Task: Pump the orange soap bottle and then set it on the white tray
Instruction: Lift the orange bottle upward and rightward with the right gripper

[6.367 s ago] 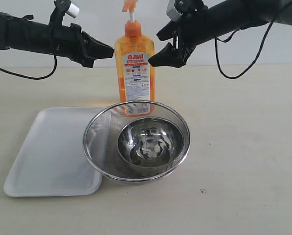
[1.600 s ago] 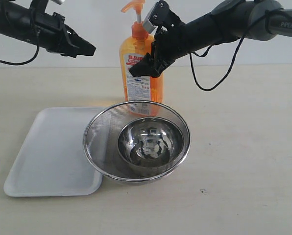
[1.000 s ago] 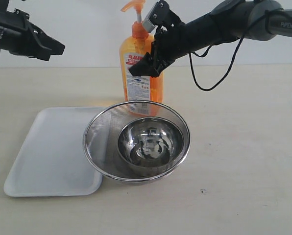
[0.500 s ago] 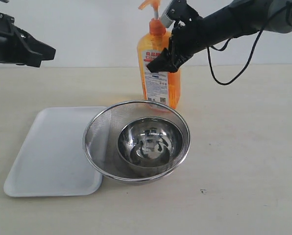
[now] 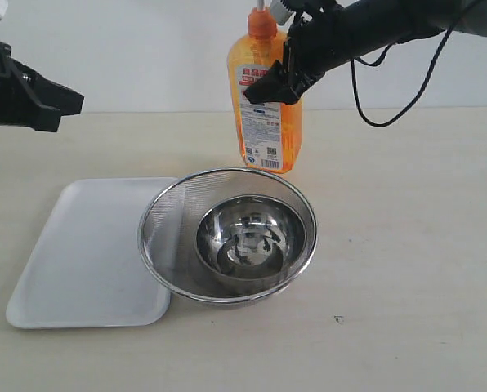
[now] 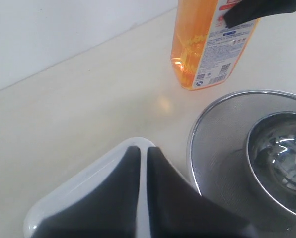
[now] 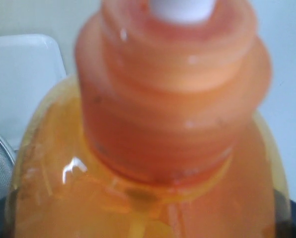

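Observation:
The orange soap bottle (image 5: 268, 122) hangs upright behind the strainer, its base seemingly just off the table. Its pump head is cut off by the top of the exterior view. My right gripper (image 5: 265, 90) is shut on the bottle's upper body, with one black finger across the white label. In the right wrist view the orange collar and white stem (image 7: 173, 99) fill the picture. My left gripper (image 5: 77, 101) is shut and holds nothing, at the far left above the table; in its own view its jaws (image 6: 143, 148) hover over the white tray (image 6: 108, 156). The white tray (image 5: 80, 245) lies front left.
A round steel mesh strainer (image 5: 166, 212) with a smaller steel bowl (image 5: 247, 237) inside it stands in the middle, overlapping the tray's right edge and just in front of the bottle. A black cable (image 5: 390, 106) loops down from the right arm. A pale wall stands behind.
The right gripper has carried the bottle to the right and upward, so the pump head has left the view. The left arm has drifted a little higher and out to the far left.

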You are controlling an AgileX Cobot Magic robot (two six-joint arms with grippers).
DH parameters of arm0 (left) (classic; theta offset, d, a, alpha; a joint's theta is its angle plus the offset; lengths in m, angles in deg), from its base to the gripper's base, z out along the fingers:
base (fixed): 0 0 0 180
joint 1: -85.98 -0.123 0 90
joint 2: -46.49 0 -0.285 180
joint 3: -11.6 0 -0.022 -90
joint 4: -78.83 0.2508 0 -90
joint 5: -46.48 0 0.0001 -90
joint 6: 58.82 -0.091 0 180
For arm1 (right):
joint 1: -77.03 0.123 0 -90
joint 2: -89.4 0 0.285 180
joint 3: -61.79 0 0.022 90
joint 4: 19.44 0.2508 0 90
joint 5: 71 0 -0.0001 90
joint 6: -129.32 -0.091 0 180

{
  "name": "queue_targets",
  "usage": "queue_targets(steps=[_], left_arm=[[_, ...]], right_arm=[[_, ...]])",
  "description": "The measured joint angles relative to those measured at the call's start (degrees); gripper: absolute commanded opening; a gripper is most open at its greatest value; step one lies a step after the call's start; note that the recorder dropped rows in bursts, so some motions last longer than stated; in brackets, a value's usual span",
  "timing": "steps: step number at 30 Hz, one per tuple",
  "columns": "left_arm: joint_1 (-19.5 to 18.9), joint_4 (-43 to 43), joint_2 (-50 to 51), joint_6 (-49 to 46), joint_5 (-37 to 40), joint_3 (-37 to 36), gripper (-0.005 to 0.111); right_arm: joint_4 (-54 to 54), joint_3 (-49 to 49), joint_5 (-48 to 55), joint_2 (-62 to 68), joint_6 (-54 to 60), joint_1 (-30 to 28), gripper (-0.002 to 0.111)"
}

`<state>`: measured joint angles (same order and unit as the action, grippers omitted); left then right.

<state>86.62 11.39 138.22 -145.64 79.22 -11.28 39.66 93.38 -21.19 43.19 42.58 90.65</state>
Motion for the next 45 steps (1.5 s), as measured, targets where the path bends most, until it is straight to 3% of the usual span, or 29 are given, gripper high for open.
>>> queue_targets(steps=[17, 45], left_arm=[[0.0, -3.6, -8.1, -0.2, -3.5, -7.3, 0.005], [0.0, -7.6, -17.7, -0.2, -8.4, -15.5, 0.005]], right_arm=[[-1.8, -0.1, 0.0, -2.8, -1.7, -0.1, 0.000], [-8.0, -0.2, 2.0, -7.2, -10.0, -6.4, 0.000]])
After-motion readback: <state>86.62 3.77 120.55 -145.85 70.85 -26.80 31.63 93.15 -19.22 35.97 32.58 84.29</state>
